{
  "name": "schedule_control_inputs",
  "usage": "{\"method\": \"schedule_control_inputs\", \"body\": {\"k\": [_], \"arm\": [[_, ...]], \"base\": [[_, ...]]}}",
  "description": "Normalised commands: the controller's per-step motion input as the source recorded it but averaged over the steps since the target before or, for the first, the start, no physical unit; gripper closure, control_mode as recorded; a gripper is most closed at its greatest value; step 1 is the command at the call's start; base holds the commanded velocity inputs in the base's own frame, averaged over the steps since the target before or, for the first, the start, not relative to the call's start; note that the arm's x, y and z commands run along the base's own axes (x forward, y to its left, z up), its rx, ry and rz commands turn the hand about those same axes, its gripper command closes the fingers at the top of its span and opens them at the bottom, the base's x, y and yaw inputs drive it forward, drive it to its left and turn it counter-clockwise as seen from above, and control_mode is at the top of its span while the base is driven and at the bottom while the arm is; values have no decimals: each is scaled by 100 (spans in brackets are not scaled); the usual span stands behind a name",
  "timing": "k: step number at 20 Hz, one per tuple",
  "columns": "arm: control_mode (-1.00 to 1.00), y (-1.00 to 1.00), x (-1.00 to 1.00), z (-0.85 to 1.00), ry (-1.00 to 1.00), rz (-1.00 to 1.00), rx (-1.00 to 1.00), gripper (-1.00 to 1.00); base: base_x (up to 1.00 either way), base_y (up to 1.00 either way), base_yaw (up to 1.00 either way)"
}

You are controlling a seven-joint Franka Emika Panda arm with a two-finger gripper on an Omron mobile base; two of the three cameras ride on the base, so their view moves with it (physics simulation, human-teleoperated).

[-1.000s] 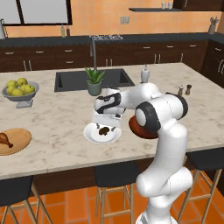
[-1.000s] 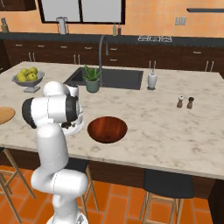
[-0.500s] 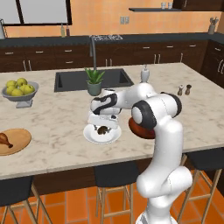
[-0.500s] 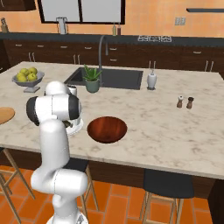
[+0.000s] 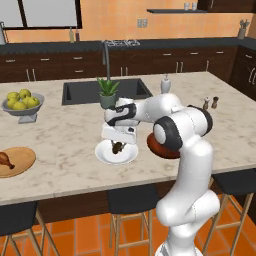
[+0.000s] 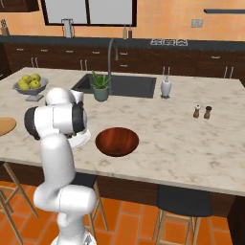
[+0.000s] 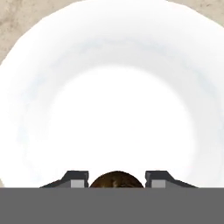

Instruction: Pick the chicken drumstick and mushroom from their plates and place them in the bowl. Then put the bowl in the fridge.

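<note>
- White ceramic is your target in the left base view: the white plate (image 5: 116,153) lies near the counter's front edge, with the mushroom (image 5: 118,146) a small dark lump just above it. The gripper (image 5: 119,141) holds the lump. The reddish-brown bowl (image 5: 161,148) sits just beside the plate at three o'clock, largely hidden behind the arm. At nine o'clock, well apart, the chicken drumstick (image 5: 4,159) rests on the wooden plate (image 5: 22,161).
- In the right base view, the bowl (image 6: 117,141) lies bare on the marble counter (image 6: 182,139), and a sliver of the white plate (image 6: 82,140) peeks out at its nine o'clock, behind the arm.
- In the hand view, the plate (image 7: 109,78) spreads under you and the mushroom (image 7: 116,179) sits at six o'clock, between the two dark fingertips (image 7: 75,179). They stand apart on either side of it; they are closed on it.
- You are, by this reading, on the first pick. Next you need to keep lifting the mushroom straight off the plate, then carry it toward three o'clock and release over the bowl.
</note>
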Motion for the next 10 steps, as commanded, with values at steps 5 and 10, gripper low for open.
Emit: {"method": "schedule_control_inputs", "body": {"k": [5,10], "arm": [[-100,-50,-49,51,0,-10,2,100],[-100,-84,-22,63,2,-13,0,100]], "base": [[0,0,0],[0,0,0]]}}
